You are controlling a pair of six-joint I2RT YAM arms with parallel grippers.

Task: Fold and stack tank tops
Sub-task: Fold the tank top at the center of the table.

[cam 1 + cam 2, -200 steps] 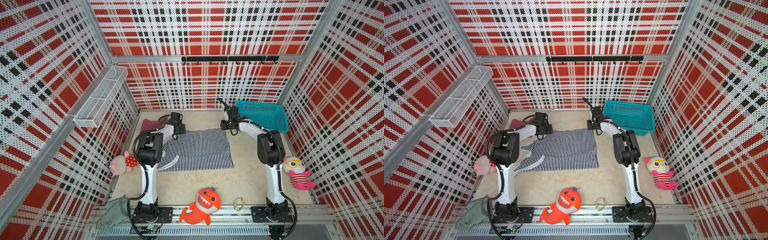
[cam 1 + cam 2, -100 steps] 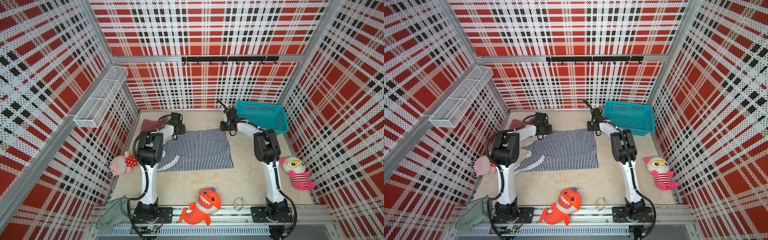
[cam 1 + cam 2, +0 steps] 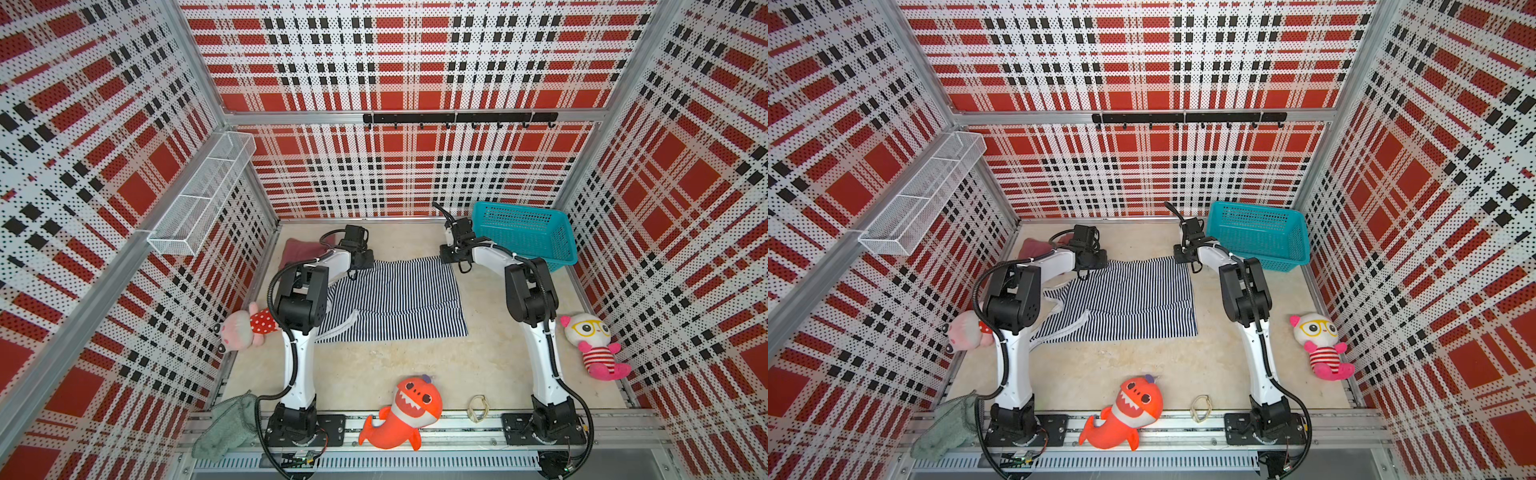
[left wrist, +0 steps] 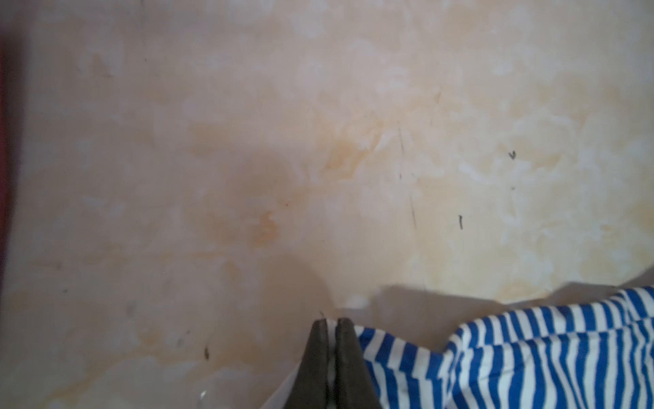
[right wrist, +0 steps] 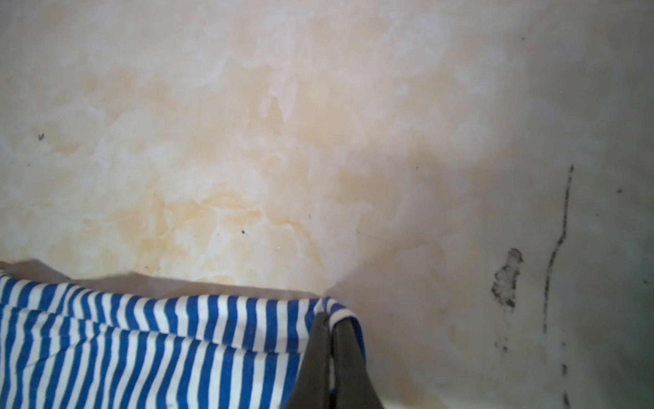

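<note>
The striped tank top (image 3: 395, 299) lay spread on the middle of the table (image 3: 374, 370), its far left corner pinched in the left gripper (image 4: 334, 320) and its far right corner in the right gripper (image 5: 327, 318), both jaws pressed together on the cloth, while the maroon tank top (image 3: 297, 251) lay in the far left corner

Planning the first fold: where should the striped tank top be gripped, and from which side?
At the two corners of its far edge, from above: the striped tank top lies flat, so only edges offer a pinch. The left gripper and right gripper are shut on those corners.
</note>
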